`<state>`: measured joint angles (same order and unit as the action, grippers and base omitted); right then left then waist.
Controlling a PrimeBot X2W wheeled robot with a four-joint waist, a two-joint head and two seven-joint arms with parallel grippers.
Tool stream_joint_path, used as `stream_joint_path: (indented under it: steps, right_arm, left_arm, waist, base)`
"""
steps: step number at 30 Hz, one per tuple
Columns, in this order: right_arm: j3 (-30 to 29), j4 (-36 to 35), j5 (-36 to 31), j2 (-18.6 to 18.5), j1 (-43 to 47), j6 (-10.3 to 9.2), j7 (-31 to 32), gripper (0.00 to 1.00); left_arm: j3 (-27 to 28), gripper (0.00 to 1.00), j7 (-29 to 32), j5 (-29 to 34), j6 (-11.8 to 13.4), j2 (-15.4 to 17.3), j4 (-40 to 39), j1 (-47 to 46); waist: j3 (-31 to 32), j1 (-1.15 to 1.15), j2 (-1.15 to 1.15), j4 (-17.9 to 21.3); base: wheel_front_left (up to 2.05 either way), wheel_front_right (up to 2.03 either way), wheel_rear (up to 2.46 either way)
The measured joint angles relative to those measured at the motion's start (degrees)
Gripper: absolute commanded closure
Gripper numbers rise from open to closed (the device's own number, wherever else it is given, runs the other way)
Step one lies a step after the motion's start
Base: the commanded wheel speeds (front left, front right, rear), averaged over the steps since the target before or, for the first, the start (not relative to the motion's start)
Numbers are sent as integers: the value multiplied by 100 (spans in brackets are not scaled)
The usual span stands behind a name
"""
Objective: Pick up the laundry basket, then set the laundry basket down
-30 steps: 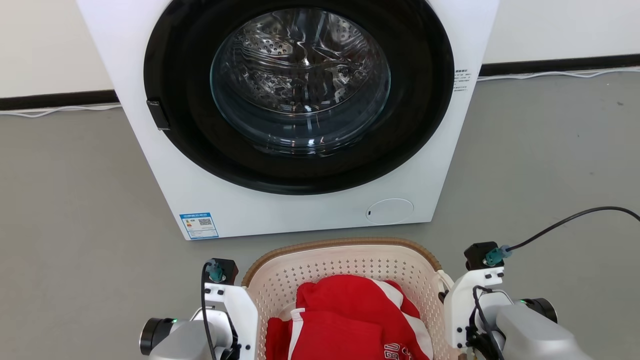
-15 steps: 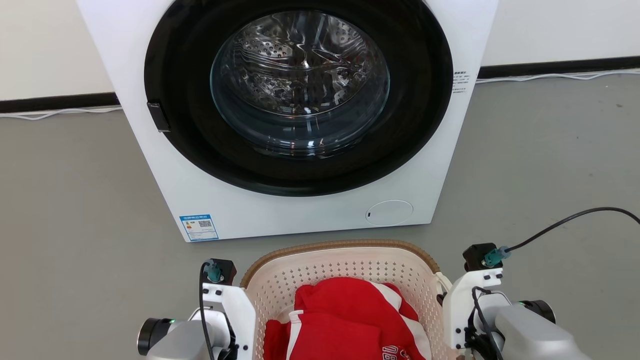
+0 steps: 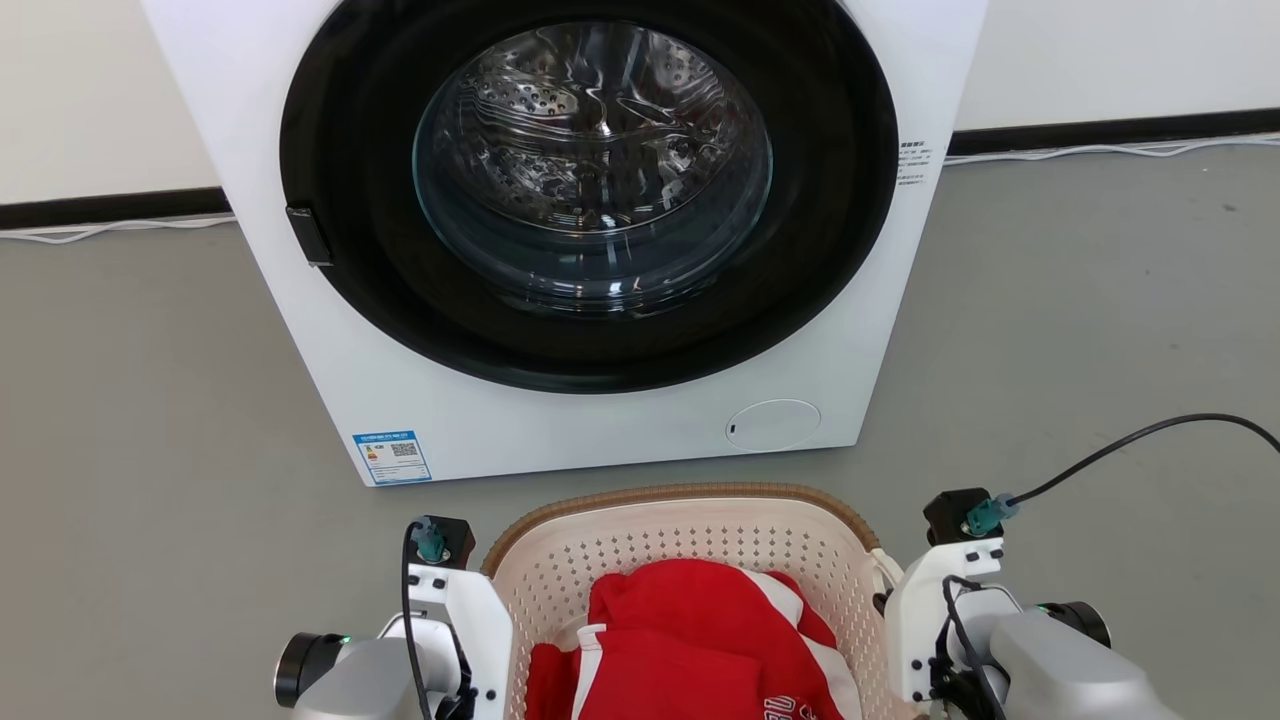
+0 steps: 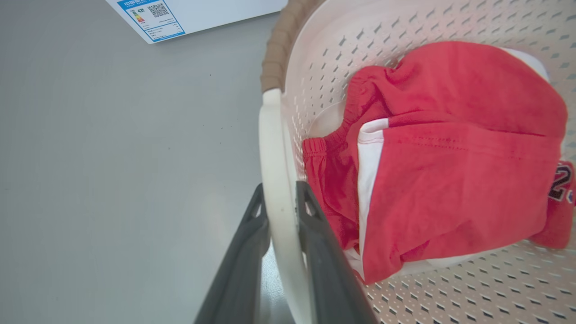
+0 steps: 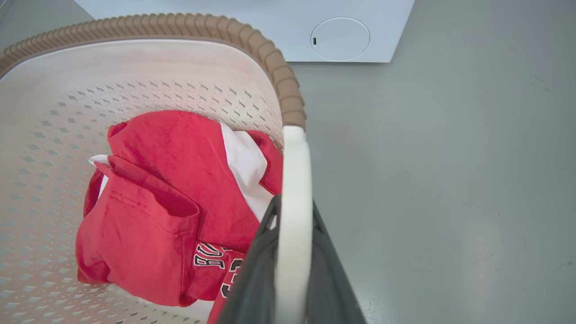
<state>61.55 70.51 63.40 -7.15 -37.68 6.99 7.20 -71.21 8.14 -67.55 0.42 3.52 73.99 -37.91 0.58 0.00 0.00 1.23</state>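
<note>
The laundry basket, cream-white and perforated with a brown woven-look rim, sits at the bottom centre of the head view between my two wrists. Red and white clothes lie inside it. In the left wrist view my left gripper is shut on the basket's white left loop handle. In the right wrist view my right gripper is shut on the white right loop handle. Whether the basket's bottom touches the floor is hidden.
A white washing machine with a closed black-ringed glass door stands just beyond the basket. Grey floor spreads to both sides. White cables run along the wall base, and a black cable arcs from my right wrist.
The whole head view has shifted slightly, so the camera moved. Both grippers stay shut on the handles, and the basket keeps its place between them.
</note>
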Motion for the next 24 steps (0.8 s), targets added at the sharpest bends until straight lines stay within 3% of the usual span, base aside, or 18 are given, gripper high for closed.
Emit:
stream_joint_path:
  steps: [24]
  right_arm:
    - [238, -65, 277, -37, -4, 0, 35, 100]
  left_arm:
    - [-36, 100, 42, 34, 0, 7, -1, -2]
  waist:
    - [-78, 0, 0, 13]
  base:
    - [0, 0, 0]
